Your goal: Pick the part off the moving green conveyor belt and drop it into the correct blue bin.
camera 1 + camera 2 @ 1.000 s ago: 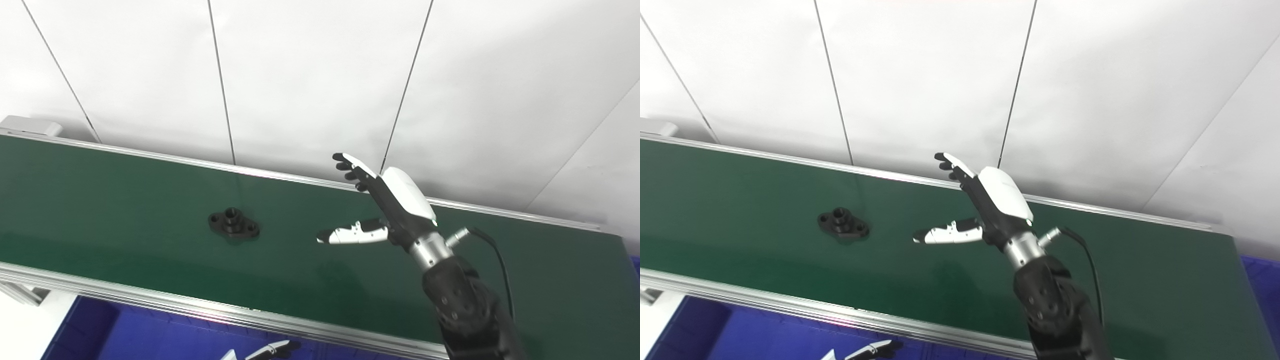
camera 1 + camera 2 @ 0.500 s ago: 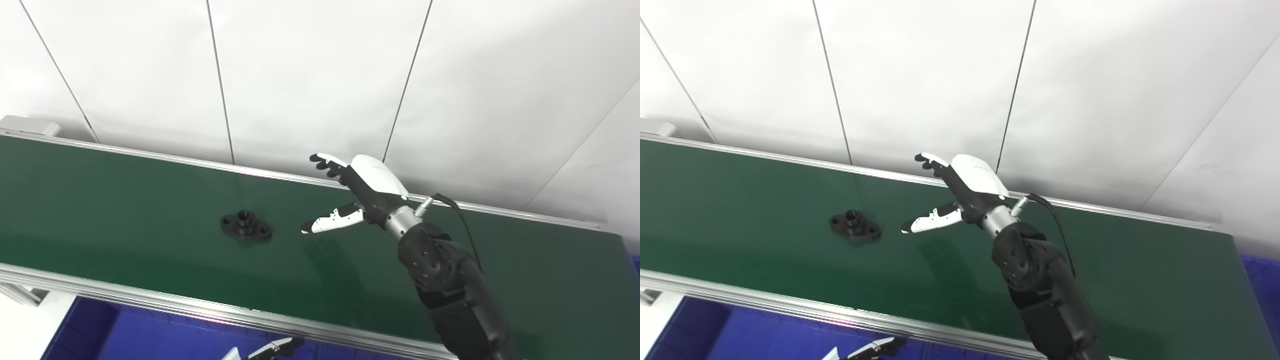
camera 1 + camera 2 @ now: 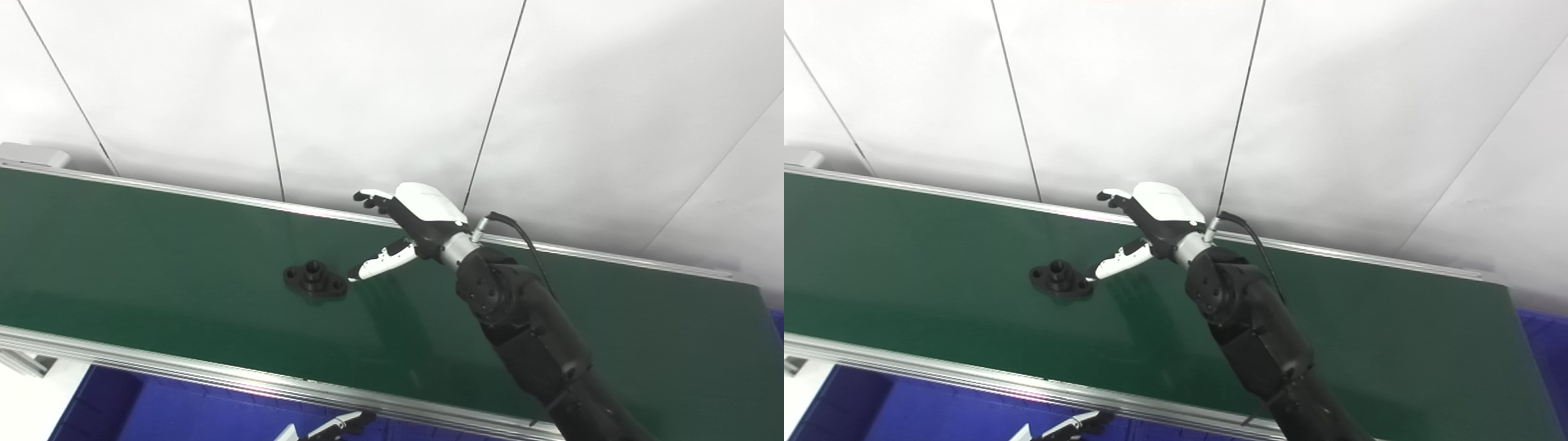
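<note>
**A:** Where does your part sit right now?

**B:** Look at the green conveyor belt (image 3: 153,269). Your black flanged part (image 3: 315,281) lies flat on it, a raised collar in the middle and a lobe with a hole on either side. It is a little toward nine o'clock of the picture's centre, roughly midway between the belt's near rail and its far rail.

**A:** And your right hand?

**B:** Your right hand (image 3: 409,226) hangs over the belt at about three o'clock of the part. It holds nothing. Its fingers are spread wide: the upper fingers (image 3: 371,197) reach toward the belt's far rail, while the white thumb (image 3: 378,267) points down toward the part. The thumb tip is just beside the part's near lobe. You cannot tell from either eye view whether it touches.

**A:** What of your left hand?

**B:** Only a sliver of your left hand (image 3: 334,425) shows at six o'clock, at the picture's bottom edge. It sits over the blue bin (image 3: 184,410), below the belt's near rail. You cannot tell whether it is spread or closed.

**A:** Any other bin?

**B:** A second blue bin (image 3: 1543,343) edges in at three o'clock, past the belt's end.
</note>
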You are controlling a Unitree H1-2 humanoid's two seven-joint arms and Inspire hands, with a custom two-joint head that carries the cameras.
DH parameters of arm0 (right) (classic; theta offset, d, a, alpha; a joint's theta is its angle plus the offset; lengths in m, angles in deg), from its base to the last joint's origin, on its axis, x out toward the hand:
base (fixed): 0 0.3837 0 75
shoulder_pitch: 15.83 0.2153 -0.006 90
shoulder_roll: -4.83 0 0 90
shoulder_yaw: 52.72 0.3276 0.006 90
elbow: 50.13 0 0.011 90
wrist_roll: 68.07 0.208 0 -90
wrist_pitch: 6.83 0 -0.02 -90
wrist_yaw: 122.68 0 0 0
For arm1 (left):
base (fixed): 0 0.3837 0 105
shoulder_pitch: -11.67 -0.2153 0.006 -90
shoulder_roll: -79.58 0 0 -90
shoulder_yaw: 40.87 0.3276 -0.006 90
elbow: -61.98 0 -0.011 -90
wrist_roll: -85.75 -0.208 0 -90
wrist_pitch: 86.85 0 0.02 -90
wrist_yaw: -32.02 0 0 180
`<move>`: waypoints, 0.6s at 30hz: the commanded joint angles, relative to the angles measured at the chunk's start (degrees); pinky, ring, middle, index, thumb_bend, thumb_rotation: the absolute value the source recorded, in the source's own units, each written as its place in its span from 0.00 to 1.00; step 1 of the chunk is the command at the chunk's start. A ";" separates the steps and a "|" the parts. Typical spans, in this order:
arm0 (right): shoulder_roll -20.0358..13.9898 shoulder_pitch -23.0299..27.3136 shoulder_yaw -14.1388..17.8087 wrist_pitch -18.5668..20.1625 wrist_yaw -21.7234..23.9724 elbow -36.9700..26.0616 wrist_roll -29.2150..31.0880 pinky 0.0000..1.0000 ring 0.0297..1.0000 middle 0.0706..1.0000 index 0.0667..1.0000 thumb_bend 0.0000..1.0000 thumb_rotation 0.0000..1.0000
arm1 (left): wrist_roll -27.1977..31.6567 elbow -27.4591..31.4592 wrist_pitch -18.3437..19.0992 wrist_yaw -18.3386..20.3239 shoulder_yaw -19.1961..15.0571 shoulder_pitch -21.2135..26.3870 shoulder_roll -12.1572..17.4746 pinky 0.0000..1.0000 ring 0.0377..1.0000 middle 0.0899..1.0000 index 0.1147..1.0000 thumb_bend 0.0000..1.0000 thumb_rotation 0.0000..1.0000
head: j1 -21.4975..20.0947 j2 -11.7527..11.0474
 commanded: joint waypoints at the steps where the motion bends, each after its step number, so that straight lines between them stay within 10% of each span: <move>1: 1.24 3.58 -0.56 -0.88 -0.03 -0.16 -0.97 0.75 0.82 0.85 0.88 0.86 0.46 | -0.31 1.44 -1.84 -0.78 -0.07 -0.26 0.42 0.74 0.84 0.89 0.86 0.90 0.62 | 0.11 0.13; 18: 3.79 6.09 -5.91 -2.57 -1.65 8.17 -4.56 0.72 0.77 0.82 0.88 0.88 0.46 | -0.76 2.54 -1.84 0.12 -1.20 -1.12 -0.60 0.77 0.86 0.89 0.87 0.88 0.59 | 1.11 1.53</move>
